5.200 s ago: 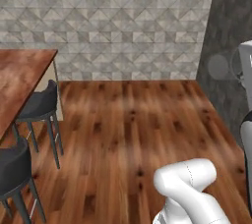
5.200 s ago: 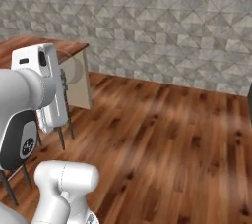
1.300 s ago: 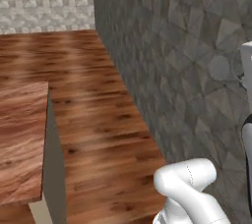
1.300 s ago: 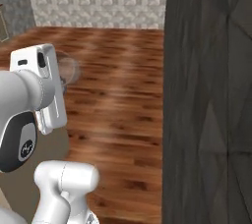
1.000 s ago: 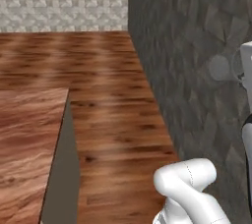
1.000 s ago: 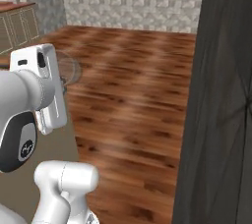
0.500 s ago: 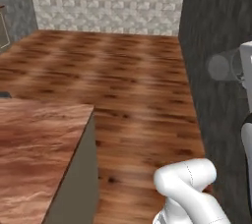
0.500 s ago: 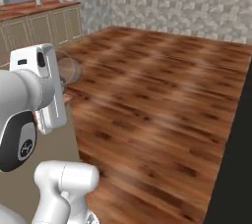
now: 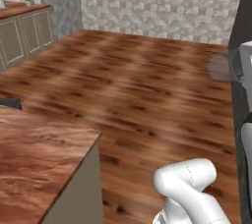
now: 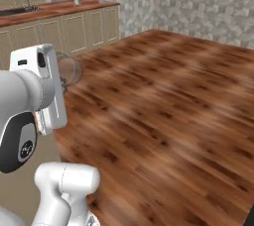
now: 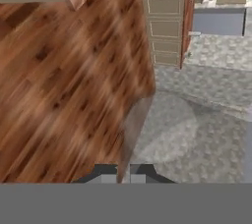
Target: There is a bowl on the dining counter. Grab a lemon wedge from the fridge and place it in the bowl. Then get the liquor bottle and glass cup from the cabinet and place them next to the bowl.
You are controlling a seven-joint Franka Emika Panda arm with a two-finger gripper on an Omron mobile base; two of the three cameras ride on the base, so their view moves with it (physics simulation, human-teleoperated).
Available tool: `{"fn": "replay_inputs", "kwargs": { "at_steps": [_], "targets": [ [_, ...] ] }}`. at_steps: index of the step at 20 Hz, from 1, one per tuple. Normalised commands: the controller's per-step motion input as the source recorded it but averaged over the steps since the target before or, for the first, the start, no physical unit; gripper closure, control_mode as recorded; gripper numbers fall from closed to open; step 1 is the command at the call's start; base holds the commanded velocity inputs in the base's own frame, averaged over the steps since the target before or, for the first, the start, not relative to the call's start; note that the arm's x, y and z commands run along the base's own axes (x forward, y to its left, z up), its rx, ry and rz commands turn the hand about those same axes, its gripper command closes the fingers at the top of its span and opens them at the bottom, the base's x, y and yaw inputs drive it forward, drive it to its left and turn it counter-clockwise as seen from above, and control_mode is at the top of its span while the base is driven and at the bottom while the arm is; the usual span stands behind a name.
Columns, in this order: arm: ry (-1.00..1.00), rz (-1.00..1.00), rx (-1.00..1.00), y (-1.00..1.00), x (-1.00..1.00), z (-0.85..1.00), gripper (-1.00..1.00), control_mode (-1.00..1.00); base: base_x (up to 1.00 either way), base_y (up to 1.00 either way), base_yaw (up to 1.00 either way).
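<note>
View swung round, pincer (image 11: 124, 178) gripping glass cup (image 10: 69, 70)

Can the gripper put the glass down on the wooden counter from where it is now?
Probably not yet. The gripper is shut on the glass, held high beside the arm, while the counter lies off to the left with a gap between them.

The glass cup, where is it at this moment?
The glass cup is held in the shut gripper, beside the arm at the right base view's left, above the wooden floor.
</note>
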Motion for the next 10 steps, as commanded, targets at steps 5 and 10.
{"fn": "replay_inputs", "kwargs": {
  "at_steps": [5, 10],
  "targets": [
    [0.0, 0.0, 0.0, 0.0, 0.0, 0.0, 1.0, 1.0, 1.0, -0.59, 0.4],
    [0.0, 0.0, 0.0, 0.0, 0.0, 0.0, 1.0, 1.0, 0.99, -0.59, 0.38]
  ]
}}
